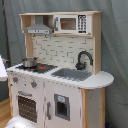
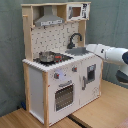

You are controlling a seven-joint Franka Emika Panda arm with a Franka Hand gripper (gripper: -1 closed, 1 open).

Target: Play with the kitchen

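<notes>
I am reaching my arm (image 2: 111, 53) in from the second exterior view's right toward the sink (image 2: 78, 51) of the kitchen (image 1: 57, 75) standing on the wooden floor (image 2: 95, 112), rigid and bulky, best worked by its small oven door handle (image 2: 66, 84), though I cannot tell my gripper's state.

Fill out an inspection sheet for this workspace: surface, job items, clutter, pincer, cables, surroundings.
Surface: wooden floor under the set, seams between boards visible.
Job items: toy kitchen upright; oven door closed; small metal pot on the hob; black faucet behind the sink; microwave beside the grey hood.
Clutter: nothing seen.
Pincer: partly in view at the first exterior view's left edge; the white robot arm enters from the second exterior view's right, near the sink end of the counter.
Cables: nothing seen.
Surroundings: grey curtain behind the kitchen.
</notes>
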